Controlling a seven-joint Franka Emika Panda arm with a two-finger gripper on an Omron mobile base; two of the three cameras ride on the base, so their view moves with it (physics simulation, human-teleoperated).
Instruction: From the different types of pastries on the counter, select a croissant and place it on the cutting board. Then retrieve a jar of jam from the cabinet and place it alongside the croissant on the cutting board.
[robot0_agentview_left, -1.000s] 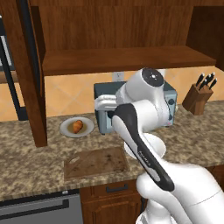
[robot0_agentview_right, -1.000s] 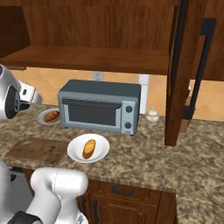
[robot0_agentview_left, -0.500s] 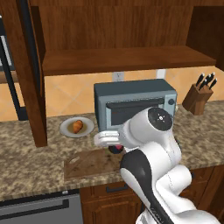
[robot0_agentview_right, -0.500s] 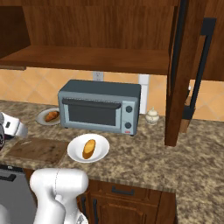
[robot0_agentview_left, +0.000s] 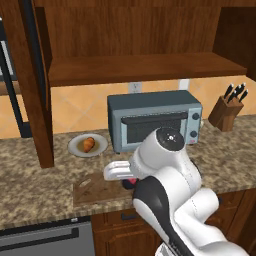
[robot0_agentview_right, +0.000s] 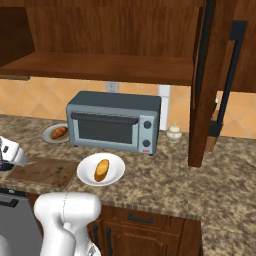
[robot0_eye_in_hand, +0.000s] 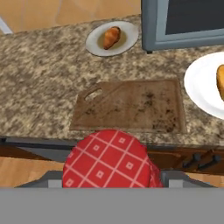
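Note:
My gripper (robot0_eye_in_hand: 109, 181) is shut on the jar of jam (robot0_eye_in_hand: 107, 162), whose red checked lid sits between the fingers at the bottom of the hand view. The jar (robot0_agentview_left: 131, 183) hangs in front of the cutting board (robot0_agentview_left: 95, 192), near the counter's front edge. The board (robot0_eye_in_hand: 131, 105) is bare, handle slot to the left. The croissant (robot0_eye_in_hand: 111, 37) lies on a small plate (robot0_eye_in_hand: 94, 41) beyond the board, left of the toaster oven. The longer golden pastry (robot0_agentview_right: 101, 170) rests on a white plate (robot0_agentview_right: 117, 162) right of the board (robot0_agentview_right: 42, 171).
A grey toaster oven (robot0_agentview_left: 155, 125) stands behind the board on the granite counter (robot0_agentview_left: 30, 195). A knife block (robot0_agentview_left: 227, 110) is at the far right. The cabinet shelf (robot0_agentview_left: 145, 67) runs overhead, with a dark wooden post (robot0_agentview_left: 40, 100) at the left.
The arm has swung down from in front of the toaster oven to a spot in front of the cutting board, carrying the jar.

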